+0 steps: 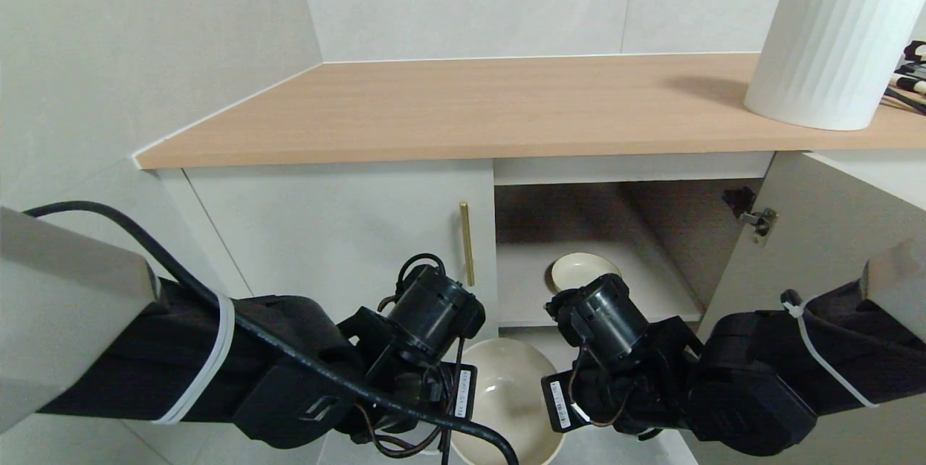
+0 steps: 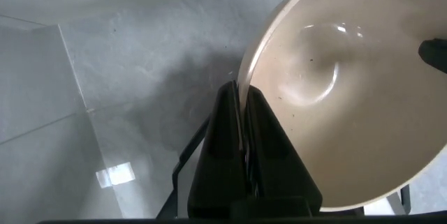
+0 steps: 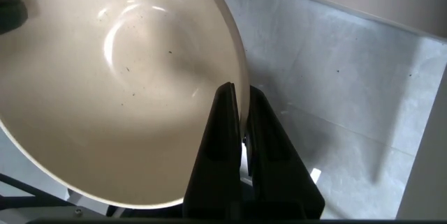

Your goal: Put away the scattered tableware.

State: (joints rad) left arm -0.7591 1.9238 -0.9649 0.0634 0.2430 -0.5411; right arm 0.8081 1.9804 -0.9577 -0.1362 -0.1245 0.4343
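**Big bowl held between two claws at the open cupboard**

The big bowl (image 1: 506,400), cream and glossy inside, hangs low in front of the cupboard, above the grey tiled floor (image 2: 105,112). It is carried from both sides. The left claw (image 2: 241,105) is clamped on the bowl's left rim, one finger inside and one outside. The right claw (image 3: 239,102) pinches the opposite rim the same way. The bowl's mouth faces up and slightly towards me.

Just beyond it, farther in, a small bowl (image 1: 582,270) of the same cream colour sits upright on the cupboard's shelf (image 1: 521,299), towards the left of the open compartment. The right door (image 1: 817,233) is swung wide open, its hinge (image 1: 756,218) showing. The left door (image 1: 333,226) is shut, with a slim gold handle (image 1: 467,243) at its edge.

Above runs the wooden tabletop (image 1: 470,111). At its far right stands a white ribbed tub (image 1: 832,38).
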